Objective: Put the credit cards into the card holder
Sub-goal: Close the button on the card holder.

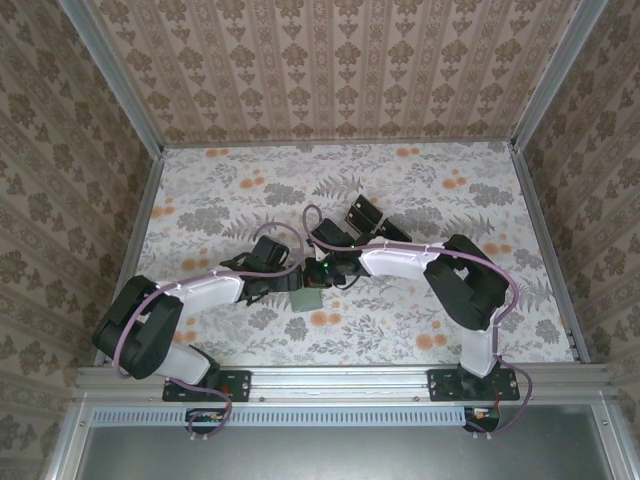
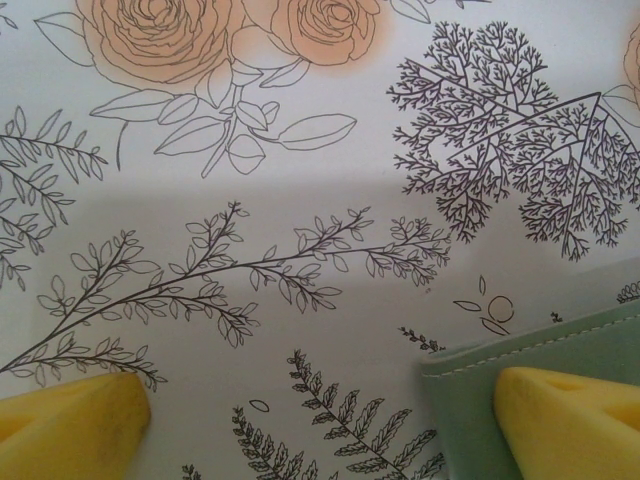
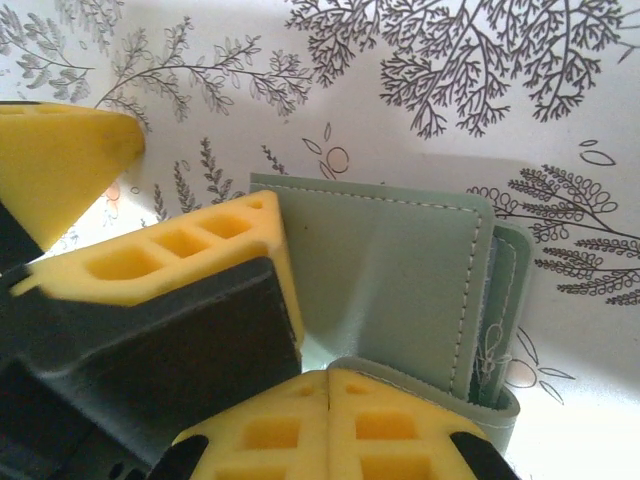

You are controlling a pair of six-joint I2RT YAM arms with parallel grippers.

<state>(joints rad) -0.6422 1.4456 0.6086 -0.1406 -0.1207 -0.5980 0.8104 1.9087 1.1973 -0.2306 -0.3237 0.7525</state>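
Steadying the sage-green stitched folding card holder [image 3: 400,270].
My left tool [image 2: 320,415] stood spread, holder at its 5 o'clock; my right tool [image 3: 330,420], pressed together, sat beside it. Next, I judged, a card.

Damask-papered walls [image 1: 330,60] — floral tabletop [image 1: 400,335]

one green wallet [image 1: 307,299]. two robot arms [image 1: 200,295], each with one gripper: the left gripper [image 2: 320,412] and the right gripper [image 3: 328,415]. at least two black blocks [image 1: 363,212].
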